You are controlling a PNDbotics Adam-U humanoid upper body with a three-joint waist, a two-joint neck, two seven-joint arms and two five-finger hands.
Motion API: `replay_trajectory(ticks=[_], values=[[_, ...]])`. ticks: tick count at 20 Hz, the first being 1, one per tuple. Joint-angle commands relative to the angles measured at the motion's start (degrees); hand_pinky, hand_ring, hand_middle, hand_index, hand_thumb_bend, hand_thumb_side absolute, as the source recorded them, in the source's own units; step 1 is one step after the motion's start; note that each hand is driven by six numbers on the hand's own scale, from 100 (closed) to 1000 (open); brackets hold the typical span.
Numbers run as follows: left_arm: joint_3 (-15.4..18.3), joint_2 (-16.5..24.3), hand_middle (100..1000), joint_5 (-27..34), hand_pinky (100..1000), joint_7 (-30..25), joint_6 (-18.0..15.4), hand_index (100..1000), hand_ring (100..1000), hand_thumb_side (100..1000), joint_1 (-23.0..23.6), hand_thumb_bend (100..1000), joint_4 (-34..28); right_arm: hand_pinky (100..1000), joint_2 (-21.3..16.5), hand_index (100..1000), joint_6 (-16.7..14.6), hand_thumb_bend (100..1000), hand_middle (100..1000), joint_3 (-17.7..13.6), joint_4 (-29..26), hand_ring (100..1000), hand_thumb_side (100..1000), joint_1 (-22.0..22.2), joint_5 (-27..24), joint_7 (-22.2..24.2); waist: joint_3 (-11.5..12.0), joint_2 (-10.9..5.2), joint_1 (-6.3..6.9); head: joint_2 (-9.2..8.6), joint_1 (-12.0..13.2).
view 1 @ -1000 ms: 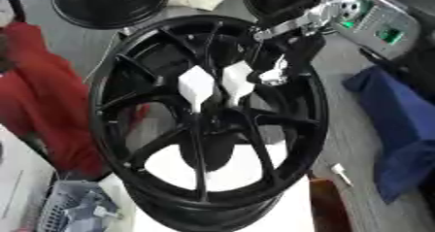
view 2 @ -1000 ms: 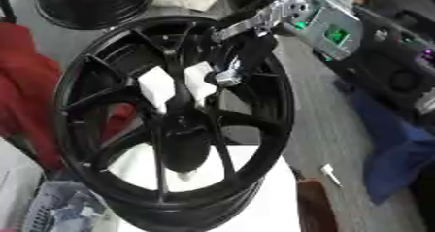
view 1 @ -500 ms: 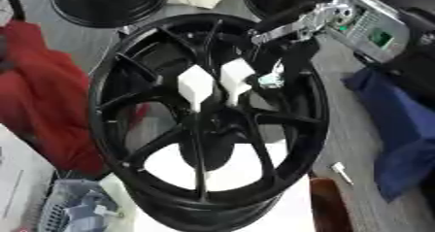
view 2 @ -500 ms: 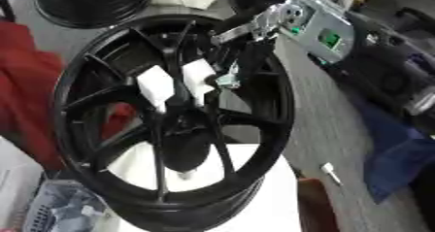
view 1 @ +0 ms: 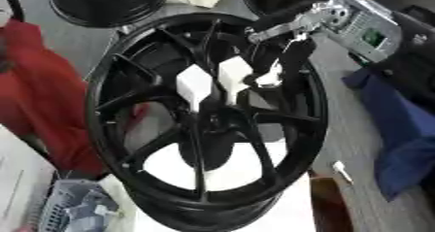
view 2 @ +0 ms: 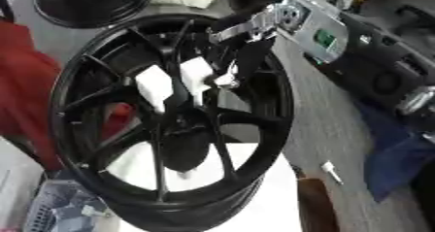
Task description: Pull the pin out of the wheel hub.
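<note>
Nearest, a grey basket [view 1: 64, 211] sits at the lower left corner, with a small white piece [view 1: 342, 170] lying on the grey floor [view 1: 340, 134] to the right. The black wheel hub [view 1: 204, 124] fills the middle, flanked by red cloth [view 1: 51, 105] and blue cloth [view 1: 408, 143]. Two white blocks [view 1: 212, 83] sit among its spokes. The right hand [view 1: 285, 63] reaches in from the upper right, fingers curled at a small white pin [view 1: 270, 79] beside the blocks. Another black rim [view 1: 102, 3] lies beyond.

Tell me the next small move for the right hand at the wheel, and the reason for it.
Probably draw the right hand slowly back out of the black spoked wheel hub, along the line of the stem of the right-hand white block. The hand reaches between the spokes near the centre and seems closed on that piece, likely the pin.
</note>
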Motion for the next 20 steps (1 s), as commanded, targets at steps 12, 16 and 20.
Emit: replay_trajectory(ticks=[12,16,20], values=[[0.67,0.54,724,0.00,825,-0.10,0.27,838,824,733,-0.54,346,-0.43,828,-3.79,526,-0.43,100,491,-2.83,-2.91,642,532,-0.02,-6.17,-11.71,-0.04,-0.62,0.17,0.28,0.01],[1.05,0.66,724,-0.09,825,0.17,0.42,838,823,734,-0.31,345,-0.33,822,-5.63,513,-0.37,100,478,-4.52,-3.37,621,483,1.16,-7.39,-13.29,-0.75,-0.61,0.26,0.28,0.81],[1.36,0.78,725,-0.18,826,0.32,0.59,839,823,737,-0.32,342,-0.37,824,-11.64,511,-1.19,100,475,-10.54,-5.92,613,420,6.68,-10.59,-17.03,-1.26,-0.30,0.35,0.28,1.74]])
